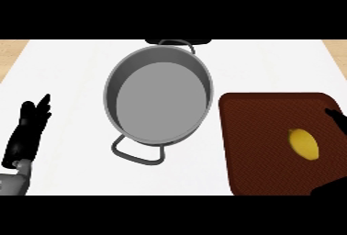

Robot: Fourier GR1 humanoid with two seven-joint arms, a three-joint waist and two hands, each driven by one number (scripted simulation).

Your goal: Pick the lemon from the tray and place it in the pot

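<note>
A yellow lemon [304, 143] lies on the dark brown tray [261, 137] at the right, near the tray's right side. A grey pot [159, 96] with two loop handles stands in the middle of the white counter, with nothing inside it. My right hand [335, 115] shows only as dark tips at the right edge, just beyond the lemon, with another dark part at the lower right corner. My left hand [28, 133] rests at the lower left with straight fingers pointing up, far from the pot.
The white counter [68, 69] spreads around the pot and tray. Strips of wooden surface show at the far upper corners. A dark object [180, 41] sits just behind the pot's far handle.
</note>
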